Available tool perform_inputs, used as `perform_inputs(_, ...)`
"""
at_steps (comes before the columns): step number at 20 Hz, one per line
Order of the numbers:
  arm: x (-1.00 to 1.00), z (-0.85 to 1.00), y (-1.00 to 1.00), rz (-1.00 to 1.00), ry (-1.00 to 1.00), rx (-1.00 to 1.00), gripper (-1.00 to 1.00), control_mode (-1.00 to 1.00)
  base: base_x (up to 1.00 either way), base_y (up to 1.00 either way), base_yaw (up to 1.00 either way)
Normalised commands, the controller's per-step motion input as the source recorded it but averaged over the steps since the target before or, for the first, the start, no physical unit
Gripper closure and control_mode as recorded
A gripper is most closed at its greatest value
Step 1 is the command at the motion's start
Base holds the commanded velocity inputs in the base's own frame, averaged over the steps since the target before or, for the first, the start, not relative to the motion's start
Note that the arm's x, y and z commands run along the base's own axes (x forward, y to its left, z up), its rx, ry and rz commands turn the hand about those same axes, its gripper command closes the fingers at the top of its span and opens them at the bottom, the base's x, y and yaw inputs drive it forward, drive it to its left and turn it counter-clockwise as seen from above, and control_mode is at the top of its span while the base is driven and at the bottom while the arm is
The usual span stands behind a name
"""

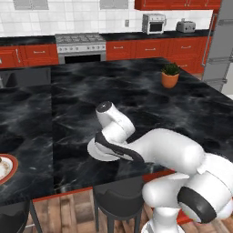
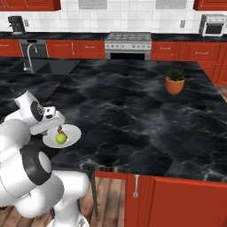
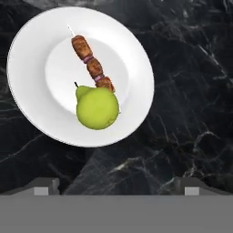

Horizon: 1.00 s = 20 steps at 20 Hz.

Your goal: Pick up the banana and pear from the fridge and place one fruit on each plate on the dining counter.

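Claw [image 3: 116,187] hung above the dining counter [image 3: 191,91], fingertips [image 3: 44,186] at the bottom corners of the hand view, set wide apart, nothing between them. Jaws apart, empty.

Just above them in frame: white plate [image 3: 132,59], upper left of the hand view. Pear [image 3: 97,108] lay on it, on the plate's lower part, touching the end of a brown skewered morsel [image 3: 93,67]. Right base view showed the same plate at lower left, near the counter's front edge, pear on it, claw close over it.

Further out: edge of a second plate [image 1: 10,169] at the far left of the left base view, its contents not clear. Potted plant [image 2: 175,80] upper right. Fridge [image 1: 220,45] at the right edge.

Judgement: pear delivered, roughly half done. Banana unaccounted for; it probably remained to be fetched for the second plate.
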Motion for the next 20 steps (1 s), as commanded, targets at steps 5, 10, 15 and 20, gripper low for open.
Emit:
perform_inputs(5, -0.66, 0.52, -0.32, -0.01, -0.11, 0.16, -1.0, -1.0, 0.0, 0.0, 0.0)
perform_inputs(10, -0.69, 0.62, -0.38, 0.0, -0.13, 0.17, -1.0, -1.0, 0.0, 0.0, 0.0)
perform_inputs(15, -0.63, 0.79, -0.44, 0.0, -0.18, 0.14, -1.0, -1.0, 0.0, 0.0, 0.0)
perform_inputs(20, -0.62, 0.85, -0.41, 0.0, -0.2, 0.1, -1.0, -1.0, 0.0, 0.0, 0.0)
